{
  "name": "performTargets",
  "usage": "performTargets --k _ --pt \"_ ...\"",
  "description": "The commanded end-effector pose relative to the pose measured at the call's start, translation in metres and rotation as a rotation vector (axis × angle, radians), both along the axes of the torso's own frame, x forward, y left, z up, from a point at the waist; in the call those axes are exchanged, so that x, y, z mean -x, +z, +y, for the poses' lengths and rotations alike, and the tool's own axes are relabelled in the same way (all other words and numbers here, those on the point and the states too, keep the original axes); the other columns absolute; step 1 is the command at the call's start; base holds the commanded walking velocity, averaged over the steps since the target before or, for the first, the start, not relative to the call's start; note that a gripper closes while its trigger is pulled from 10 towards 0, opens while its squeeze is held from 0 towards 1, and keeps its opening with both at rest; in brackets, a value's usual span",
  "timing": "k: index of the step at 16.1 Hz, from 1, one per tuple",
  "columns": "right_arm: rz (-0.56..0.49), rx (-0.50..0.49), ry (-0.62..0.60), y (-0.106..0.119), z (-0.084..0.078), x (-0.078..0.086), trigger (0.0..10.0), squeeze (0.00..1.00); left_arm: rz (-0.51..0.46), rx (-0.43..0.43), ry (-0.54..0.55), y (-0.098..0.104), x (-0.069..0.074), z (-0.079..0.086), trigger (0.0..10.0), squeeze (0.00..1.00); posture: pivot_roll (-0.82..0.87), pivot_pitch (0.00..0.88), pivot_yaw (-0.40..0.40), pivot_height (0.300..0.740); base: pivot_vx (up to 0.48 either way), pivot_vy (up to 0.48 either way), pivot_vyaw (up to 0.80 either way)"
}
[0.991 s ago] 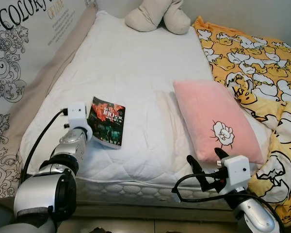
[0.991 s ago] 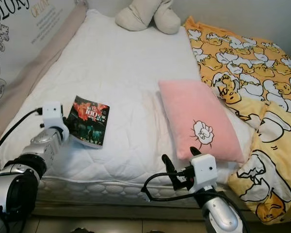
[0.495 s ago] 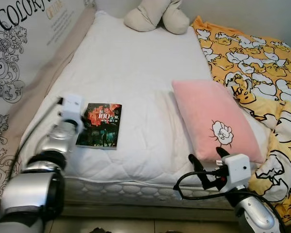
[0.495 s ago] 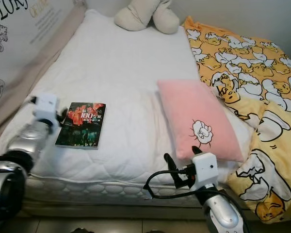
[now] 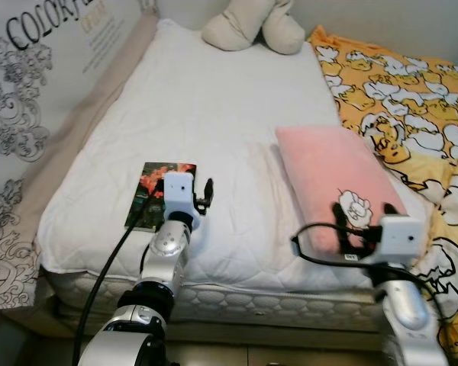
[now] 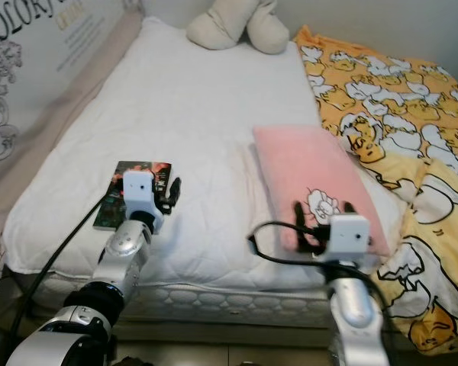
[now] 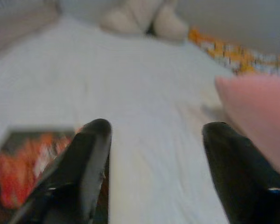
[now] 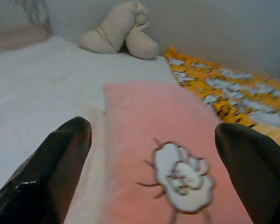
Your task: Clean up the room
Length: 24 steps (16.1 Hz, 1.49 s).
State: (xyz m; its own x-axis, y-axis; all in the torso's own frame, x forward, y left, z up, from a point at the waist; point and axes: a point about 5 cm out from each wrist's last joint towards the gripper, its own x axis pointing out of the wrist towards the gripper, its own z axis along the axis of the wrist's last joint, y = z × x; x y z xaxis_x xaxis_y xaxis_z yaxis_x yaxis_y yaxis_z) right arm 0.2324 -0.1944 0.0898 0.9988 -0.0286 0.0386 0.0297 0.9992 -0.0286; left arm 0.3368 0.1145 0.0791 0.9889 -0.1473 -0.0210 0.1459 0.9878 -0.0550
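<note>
The book (image 5: 159,191) lies flat on the bed (image 5: 214,114), at its near left; the left pincer (image 5: 201,195) hangs wide beside it and hides part of the cover. The right pincer (image 6: 323,221), also wide, hovers over the pink pillow (image 5: 332,179). The pillow looks soft and light, so grip its near edge. The book is stiff and thin.

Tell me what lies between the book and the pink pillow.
Only bare white mattress, with the left hand hovering over it beside the book; the pink pillow lies apart, per the eye views.
</note>
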Motion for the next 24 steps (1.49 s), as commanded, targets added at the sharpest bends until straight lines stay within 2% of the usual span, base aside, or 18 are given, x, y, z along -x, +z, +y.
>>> performTargets --k 1,3,4,5,6,9,11,12,15,16,18,21,22,23,24 --pt "0.014 -0.064 0.003 -0.005 0.0 -0.002 10.0 1.0 -0.042 0.028 -0.001 0.01 -0.002 0.005 10.0 1.0 -0.04 0.0 -0.03 0.74 0.0 -0.45 0.0" --pt "0.067 -0.159 -0.053 -0.021 -0.002 -0.009 10.0 1.0 -0.059 -0.026 0.02 0.016 -0.004 0.013 10.0 1.0 -0.03 0.0 -0.015 0.74 0.124 -0.426 0.0" --pt "0.07 -0.156 -0.055 -0.022 -0.001 -0.01 10.0 1.0 -0.066 -0.042 0.017 0.018 -0.004 0.013 10.0 1.0 -0.03 0.0 -0.014 0.74 0.255 -0.405 0.0" --pt "0.071 -0.141 -0.048 -0.023 0.0 -0.013 10.0 1.0 -0.079 -0.107 0.013 0.022 -0.006 0.011 10.0 1.0 -0.04 0.0 -0.011 0.74 0.255 -0.401 0.0" --pt "0.065 -0.138 -0.038 -0.023 0.002 -0.014 10.0 1.0 -0.079 -0.13 0.011 0.024 -0.008 0.01 10.0 1.0 -0.04 0.0 -0.009 0.74 0.259 -0.401 0.0" --pt "0.04 -0.081 -0.013 -0.021 0.003 -0.011 10.0 1.0 -0.053 -0.102 -0.074 0.025 -0.009 0.0 10.0 1.0 -0.06 0.0 -0.003 0.74 0.266 -0.396 0.0" --pt "0.036 -0.079 -0.018 -0.021 0.001 -0.009 10.0 1.0 -0.096 -0.092 -0.108 0.029 -0.005 -0.005 10.0 1.0 -0.06 0.0 0.003 0.74 0.322 -0.352 0.0" --pt "0.029 -0.071 -0.024 -0.02 0.001 -0.009 10.0 1.0 -0.1 -0.092 -0.11 0.03 -0.006 -0.007 10.0 0.0 -0.07 0.0 0.006 0.74 0.326 -0.349 0.0" --pt "0.039 -0.022 -0.016 -0.019 0.002 -0.01 10.0 1.0 -0.06 -0.064 -0.103 0.025 -0.008 -0.009 10.0 0.0 -0.07 0.0 0.008 0.74 0.329 -0.346 0.0" --pt "0.041 -0.012 -0.031 -0.02 0.0 -0.01 10.0 0.0 -0.05 -0.054 -0.099 0.024 -0.008 -0.007 10.0 0.0 -0.08 0.0 0.01 0.74 0.326 -0.349 0.0" --pt "0.038 -0.001 -0.04 -0.019 -0.003 -0.01 10.0 0.0 -0.051 -0.052 -0.1 0.023 -0.007 -0.006 10.0 0.0 -0.08 0.0 0.011 0.74 0.324 -0.349 0.0" --pt "0.016 0.029 -0.037 -0.013 -0.008 -0.007 10.0 0.0 -0.069 -0.041 -0.108 0.02 0.002 -0.006 10.0 0.0 -0.08 0.0 0.012 0.74 0.33 -0.345 0.0" --pt "0.03 -0.03 -0.044 -0.011 -0.012 -0.008 10.0 0.0 -0.071 -0.02 -0.085 0.023 0.001 -0.003 10.0 0.0 -0.07 0.0 0.011 0.74 0.442 0.0 0.0" --pt "0.086 -0.129 -0.048 -0.01 -0.016 -0.014 10.0 0.0 -0.021 -0.011 -0.052 0.025 -0.005 0.003 10.0 0.0 -0.07 0.0 0.01 0.74 0.0 0.0 0.0" --pt "0.123 -0.186 -0.017 -0.006 -0.018 -0.02 10.0 0.0 0.046 0.033 -0.022 0.028 -0.013 0.01 10.0 0.0 -0.07 0.0 0.01 0.74 0.0 0.0 0.0"
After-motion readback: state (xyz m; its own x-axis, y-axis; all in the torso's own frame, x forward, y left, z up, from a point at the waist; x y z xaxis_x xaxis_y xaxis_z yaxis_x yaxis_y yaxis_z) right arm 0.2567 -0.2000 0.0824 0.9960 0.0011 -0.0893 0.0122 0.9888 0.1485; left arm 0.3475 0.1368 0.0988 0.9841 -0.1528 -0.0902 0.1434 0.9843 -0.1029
